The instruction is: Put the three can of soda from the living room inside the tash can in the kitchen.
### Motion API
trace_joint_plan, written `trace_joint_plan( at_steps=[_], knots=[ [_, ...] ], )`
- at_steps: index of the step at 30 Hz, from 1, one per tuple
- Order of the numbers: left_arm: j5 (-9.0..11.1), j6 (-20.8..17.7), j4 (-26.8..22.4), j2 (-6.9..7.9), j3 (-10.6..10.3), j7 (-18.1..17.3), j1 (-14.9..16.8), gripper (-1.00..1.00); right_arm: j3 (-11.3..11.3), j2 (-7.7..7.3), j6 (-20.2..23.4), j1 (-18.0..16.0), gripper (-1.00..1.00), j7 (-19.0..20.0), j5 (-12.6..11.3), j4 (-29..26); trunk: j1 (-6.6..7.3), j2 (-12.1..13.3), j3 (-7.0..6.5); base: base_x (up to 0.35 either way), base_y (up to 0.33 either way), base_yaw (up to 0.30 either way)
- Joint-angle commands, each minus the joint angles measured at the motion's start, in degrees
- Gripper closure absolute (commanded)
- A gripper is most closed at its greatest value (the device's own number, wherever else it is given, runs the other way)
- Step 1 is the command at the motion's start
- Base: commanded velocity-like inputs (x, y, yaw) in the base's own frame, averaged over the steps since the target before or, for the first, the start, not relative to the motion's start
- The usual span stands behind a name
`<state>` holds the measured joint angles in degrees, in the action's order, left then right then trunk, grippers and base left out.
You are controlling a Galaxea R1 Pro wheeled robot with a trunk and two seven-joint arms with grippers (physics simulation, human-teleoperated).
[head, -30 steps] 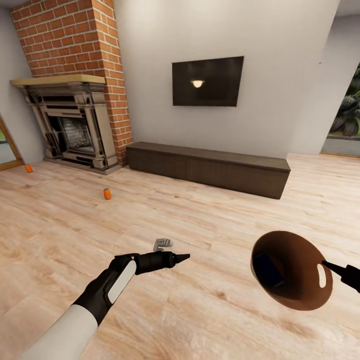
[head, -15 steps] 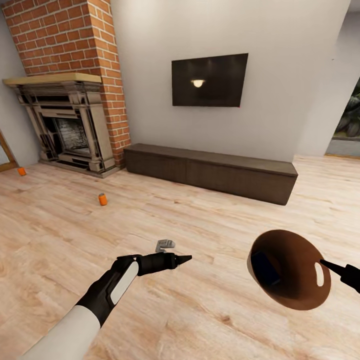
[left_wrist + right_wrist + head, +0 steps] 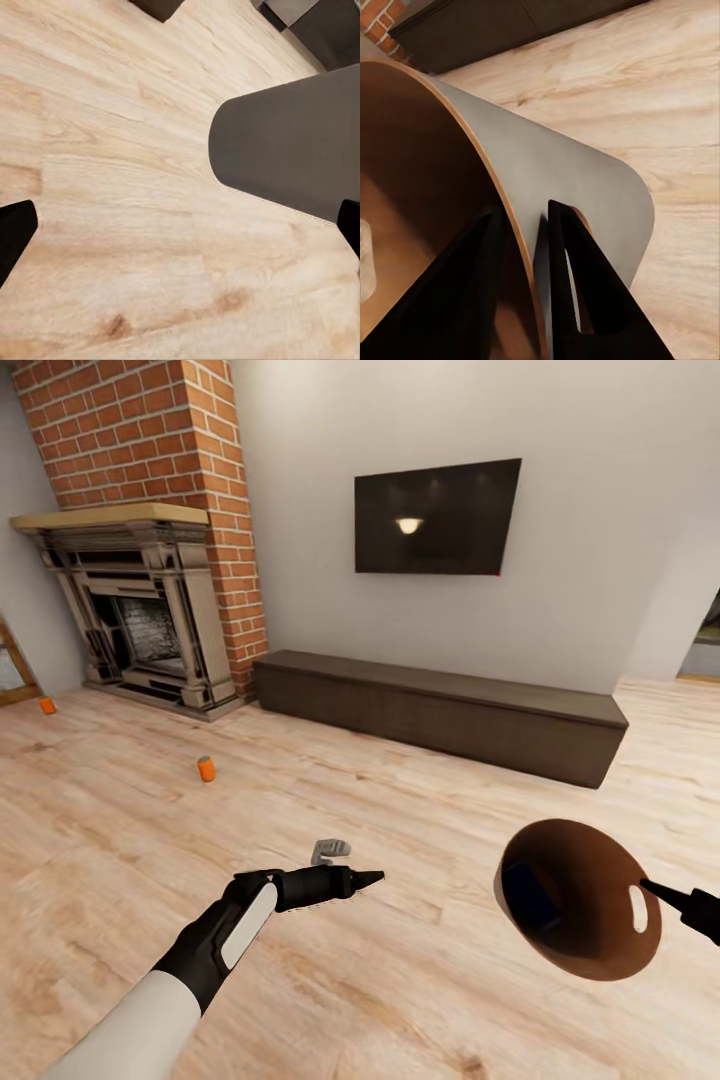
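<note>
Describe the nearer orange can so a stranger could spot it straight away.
Start at the brick fireplace. On the bare wood floor in front of its right corner stands a small orange can, upright. The other orange can lies farther left, near the picture's edge.

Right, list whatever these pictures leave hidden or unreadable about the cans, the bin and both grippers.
- Blue can: head view, a dark shape deep in the trash can; its lower part is hidden by the wall.
- Two orange cans: head view, too small for labels or tops.
- Left gripper: left wrist view, fingertips cut off by the edges.
- Right gripper: right wrist view, the rim hides its contact.
</note>
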<state>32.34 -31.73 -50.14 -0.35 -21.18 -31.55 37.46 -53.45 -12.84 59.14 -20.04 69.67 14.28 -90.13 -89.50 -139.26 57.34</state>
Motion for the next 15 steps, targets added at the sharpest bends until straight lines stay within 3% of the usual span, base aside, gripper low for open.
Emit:
trace_joint_plan(
  at_steps=[1, 15],
  knots=[
    [0.0, 0.0, 0.01, 0.0, 0.0, 0.0, 0.01, -1.0, 0.01, 0.0, 0.86, -0.02, 1.0, 0.11, -1.28, -0.04, 0.01, 0.0, -0.01, 0.336, 0.0, 0.235],
    [0.0, 0.03, -0.01, 0.0, 0.02, 0.01, 0.05, -1.0, 0.01, 0.0, 0.86, -0.01, 1.0, 0.11, -1.28, -0.04, 0.01, 0.0, -0.01, 0.336, 0.0, 0.253]
  ],
)
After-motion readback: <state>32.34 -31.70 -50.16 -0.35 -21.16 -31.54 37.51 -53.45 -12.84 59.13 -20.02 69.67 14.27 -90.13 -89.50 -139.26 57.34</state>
